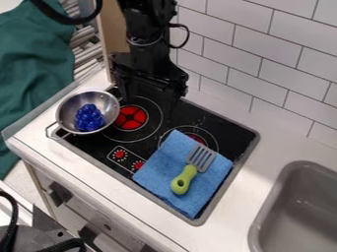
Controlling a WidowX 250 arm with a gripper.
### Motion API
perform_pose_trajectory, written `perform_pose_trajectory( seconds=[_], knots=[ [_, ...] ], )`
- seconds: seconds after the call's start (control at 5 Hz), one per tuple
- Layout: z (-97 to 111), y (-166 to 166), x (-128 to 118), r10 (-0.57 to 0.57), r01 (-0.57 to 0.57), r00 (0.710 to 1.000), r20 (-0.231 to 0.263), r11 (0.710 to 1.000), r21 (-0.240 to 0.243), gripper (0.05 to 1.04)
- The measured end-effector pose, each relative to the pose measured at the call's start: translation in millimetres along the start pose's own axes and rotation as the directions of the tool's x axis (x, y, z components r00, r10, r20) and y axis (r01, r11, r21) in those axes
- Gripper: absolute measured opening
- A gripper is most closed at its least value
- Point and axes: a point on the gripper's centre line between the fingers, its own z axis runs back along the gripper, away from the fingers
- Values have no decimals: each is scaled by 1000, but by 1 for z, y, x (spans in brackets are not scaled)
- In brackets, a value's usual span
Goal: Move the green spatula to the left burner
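My gripper (150, 97) hangs over the back of the black stove, behind the left burner, with its two fingers spread apart and nothing between them. The spatula (185, 178), with a green handle and a grey slotted head, lies on a blue cloth (163, 167) at the stove's right side. Its head points up and to the right, away from the stove's front edge. The left burner (130, 117) is a red disc within a thin ring. Part of the right burner (195, 138) is covered by the cloth.
A metal colander (67, 114) holding blue grapes (89, 118) overlaps the stove's left edge, close beside the left burner. A grey sink (296, 209) is at the lower right. White wall tiles (263, 78) rise behind the counter, and a green fabric (33, 74) lies at the far left.
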Motion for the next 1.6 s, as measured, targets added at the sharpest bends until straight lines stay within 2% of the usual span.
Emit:
perform_pose_trajectory(
  seconds=[0.2,0.6,0.8,1.0,1.2,1.4,1.6],
  knots=[
    [-6,0,-7,10,-10,1000,-28,1000,1,1009],
    [-9,-30,-28,-14,14,1000,-12,1000,5,1009],
    [-14,-49,-38,-23,23,1000,-2,1000,-10,1009],
    [-33,-55,-46,-14,13,999,-45,999,-33,1009],
    [-52,-58,-56,-23,19,994,-110,999,-40,1009],
    [-66,-59,-61,-46,38,988,-149,998,-54,1009],
    [-70,-61,-56,-59,51,987,-150,997,-58,955]
  ],
)
